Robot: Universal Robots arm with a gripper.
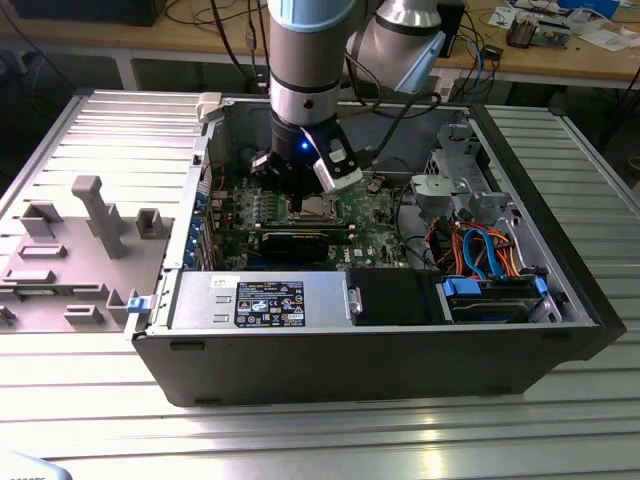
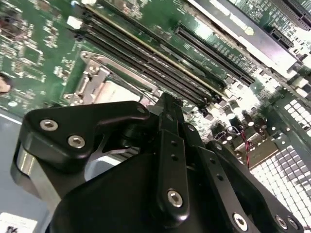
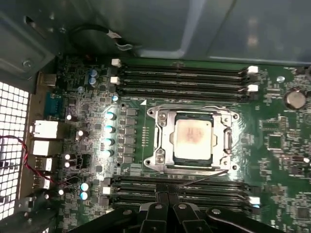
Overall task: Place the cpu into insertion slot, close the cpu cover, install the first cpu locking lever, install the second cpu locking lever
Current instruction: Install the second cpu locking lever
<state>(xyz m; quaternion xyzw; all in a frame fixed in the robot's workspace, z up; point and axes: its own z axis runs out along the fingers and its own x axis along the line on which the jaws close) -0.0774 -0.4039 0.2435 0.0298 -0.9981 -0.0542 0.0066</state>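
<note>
The cpu (image 3: 193, 137) sits in the insertion slot (image 3: 165, 160) with the cpu cover (image 3: 224, 141) closed around it, just beyond our gripper (image 3: 167, 195), whose fingertips we see pressed together, holding nothing.

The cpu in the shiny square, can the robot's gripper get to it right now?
Probably yes. The gripper hangs just beside the cpu, which sits in the insertion slot under the cpu cover; its top shows through the window.
</note>
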